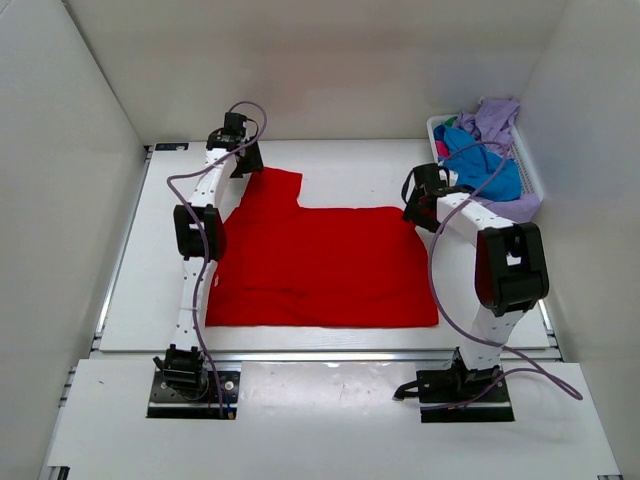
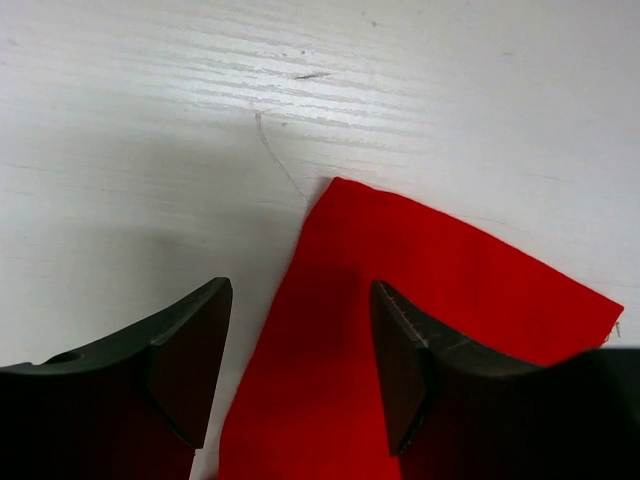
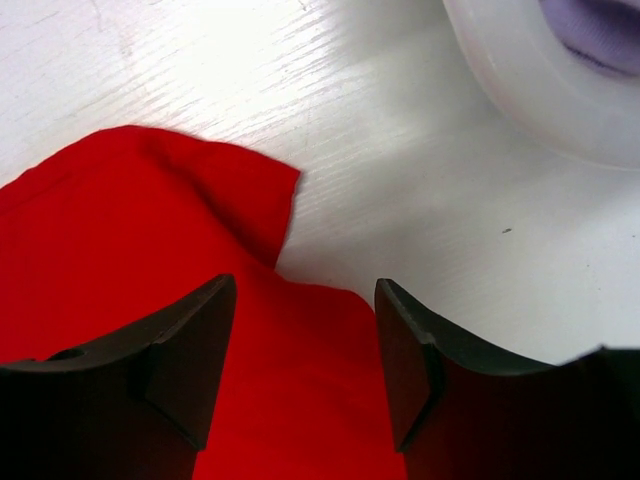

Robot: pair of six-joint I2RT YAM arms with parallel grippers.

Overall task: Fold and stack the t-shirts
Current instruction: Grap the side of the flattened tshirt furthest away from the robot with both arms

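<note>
Hovering | left gripper (image 2: pixel 300 284) parted over red t-shirt (image 1: pixel 320 270); right gripper (image 3: pixel 305 281) parted too

The left arm (image 1: pixel 196 262) stretches far forward from its base, and the left gripper (image 2: pixel 300 300) points down with its jaws parted. The right arm (image 1: pixel 508 272) folds at a raised elbow, its forearm angling forward and leftward. The right gripper (image 3: pixel 305 300) also points down, jaws apart.
</note>
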